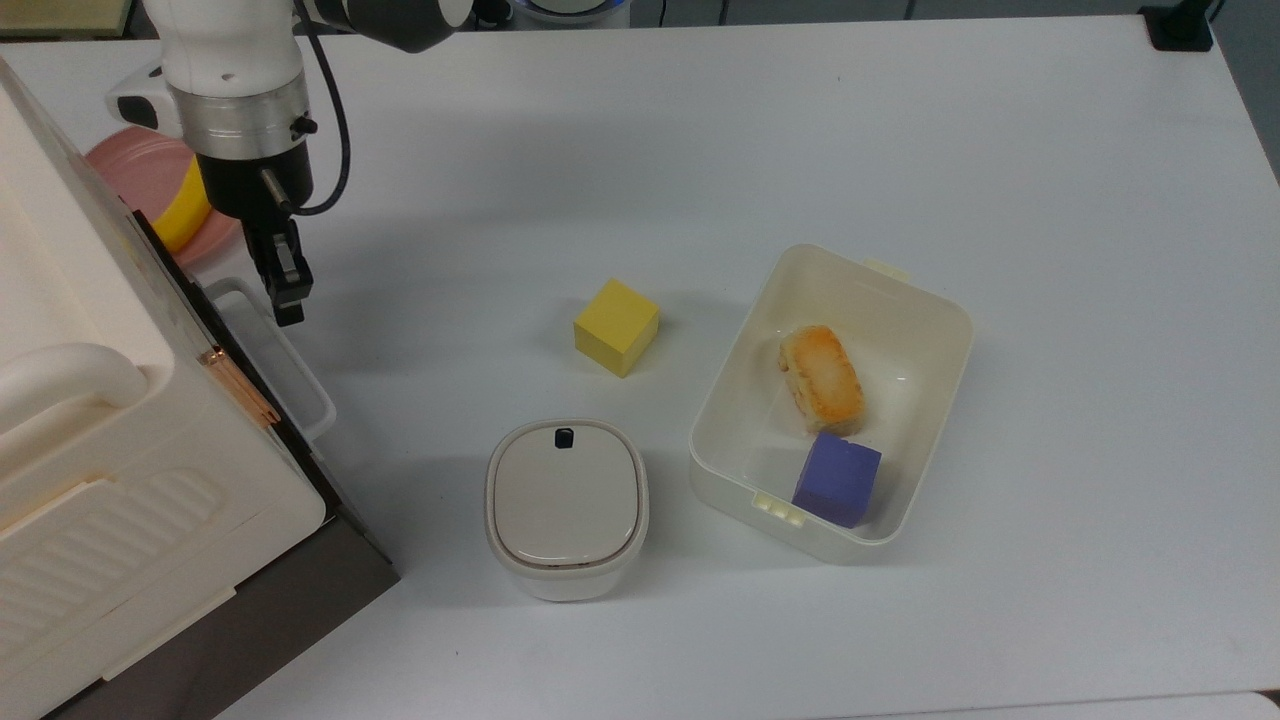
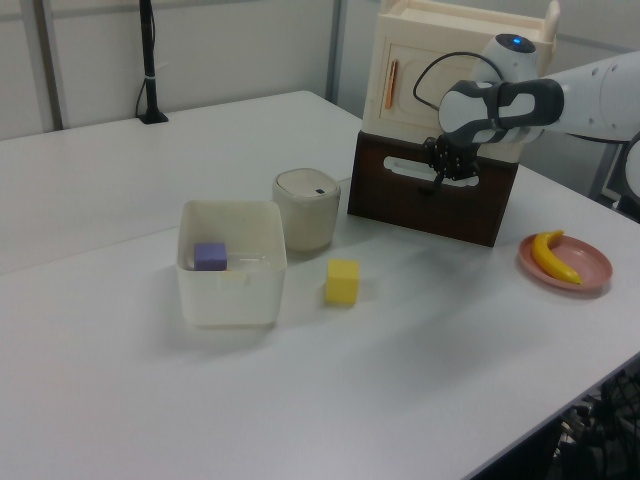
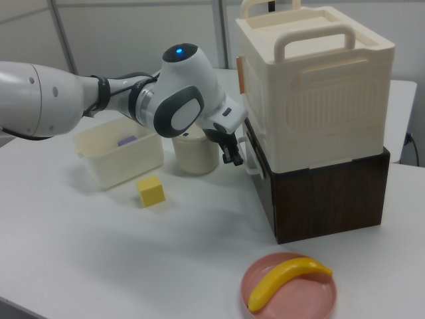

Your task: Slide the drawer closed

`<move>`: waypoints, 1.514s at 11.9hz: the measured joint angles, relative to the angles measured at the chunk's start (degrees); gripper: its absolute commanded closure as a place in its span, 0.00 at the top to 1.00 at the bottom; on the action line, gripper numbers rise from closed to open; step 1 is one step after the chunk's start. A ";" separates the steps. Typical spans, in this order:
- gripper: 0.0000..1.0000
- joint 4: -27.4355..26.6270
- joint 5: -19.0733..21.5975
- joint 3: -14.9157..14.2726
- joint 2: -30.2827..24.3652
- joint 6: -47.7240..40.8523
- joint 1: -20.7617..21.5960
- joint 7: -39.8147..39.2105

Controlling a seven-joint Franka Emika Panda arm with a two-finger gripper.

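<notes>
The drawer (image 2: pixel 432 200), rigid and probably light, sits pushed into the cabinet (image 3: pixel 312 106), and the end effector (image 1: pixel 287 290), apparently closed and empty, presses beside its handle (image 1: pixel 280 360).

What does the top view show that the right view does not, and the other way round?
From the top view: the bread lying in the tub, and the black button on the container lid. From the right view: the whole banana on its pink plate, and the cabinet's dark wooden side. Shared: the gripper by the drawer's white handle, the drawer pushed in, and the yellow block.
</notes>
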 measured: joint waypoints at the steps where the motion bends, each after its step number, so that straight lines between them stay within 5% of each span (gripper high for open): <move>1: 0.00 0.08 0.00 0.00 0.00 0.00 -0.15 0.00; 8: 0.00 0.13 2.41 0.00 0.02 0.02 -0.53 -1.14; 12: 0.09 0.10 2.18 2.57 -0.01 -4.08 2.79 -16.68; 14: 0.35 0.39 -1.61 5.57 -0.93 -10.90 5.58 -22.59; 15: 0.62 0.62 -3.80 7.57 -2.01 -14.87 6.52 -24.66; 16: 1.00 0.92 -5.18 9.31 -3.48 -18.88 7.16 -26.48; 18: 1.00 1.32 -6.64 11.91 -8.24 -28.03 7.54 -30.36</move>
